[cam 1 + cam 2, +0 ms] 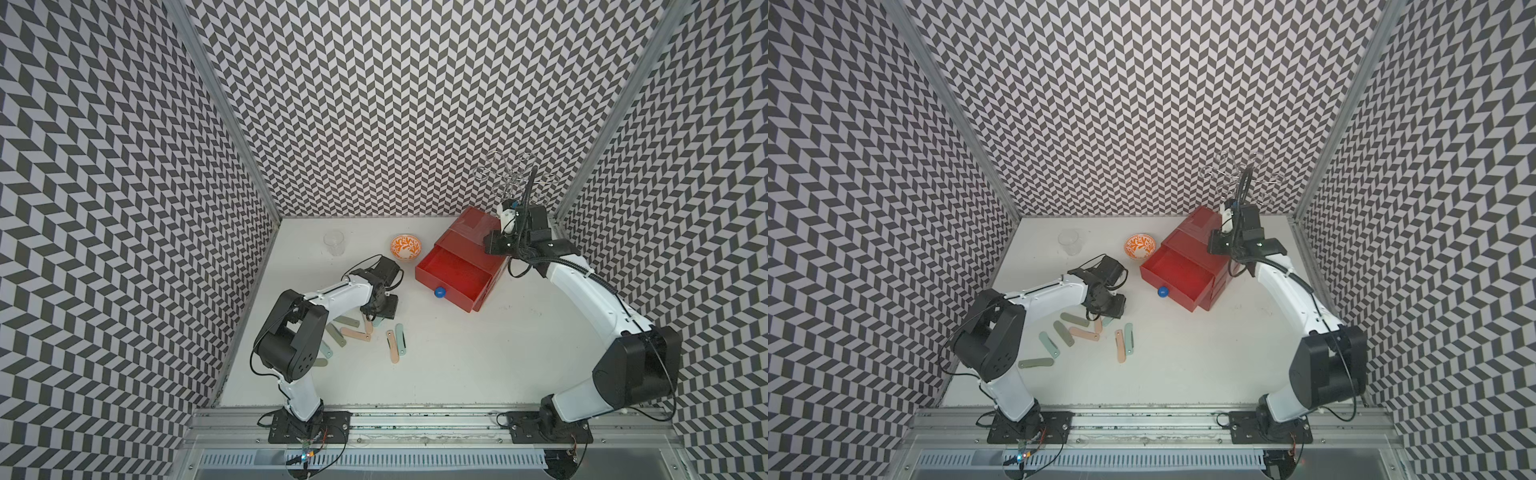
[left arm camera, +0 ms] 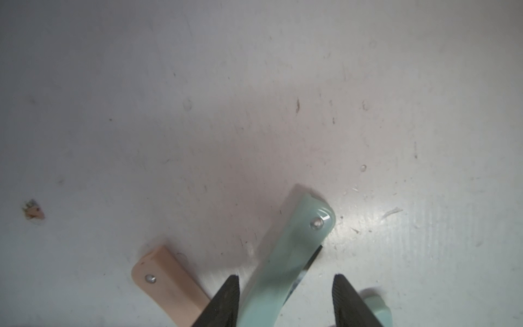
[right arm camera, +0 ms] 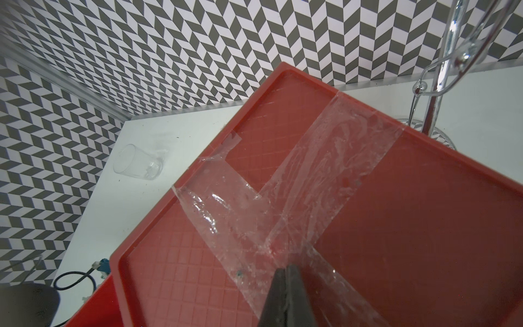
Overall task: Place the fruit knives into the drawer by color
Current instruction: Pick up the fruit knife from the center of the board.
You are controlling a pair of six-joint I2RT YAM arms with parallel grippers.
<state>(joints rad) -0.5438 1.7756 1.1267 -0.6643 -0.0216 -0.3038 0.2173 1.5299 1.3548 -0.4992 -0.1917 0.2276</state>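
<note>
Several fruit knives lie scattered on the white table in front of my left arm: peach ones (image 1: 392, 346) (image 1: 355, 333), mint ones (image 1: 400, 338) (image 1: 1047, 344), grey-green ones (image 1: 336, 335) (image 1: 1074, 319). My left gripper (image 2: 285, 276) is down at the table, open, straddling a mint knife (image 2: 285, 249). One finger (image 2: 229, 297) touches its edge; the other stands apart. A peach knife (image 2: 167, 283) lies beside it. The red drawer chest (image 1: 465, 245) has its top drawer (image 1: 453, 274) pulled out, with nothing showing inside. My right gripper (image 3: 287, 269) is shut, resting on the chest's taped top (image 3: 396, 226).
An orange-patterned bowl (image 1: 406, 248) sits just left of the chest. A clear glass (image 1: 334, 243) stands further left near the back wall. A chrome wire rack (image 1: 515, 174) rises behind the chest. The open drawer's blue knob (image 1: 440, 292) points toward the knives.
</note>
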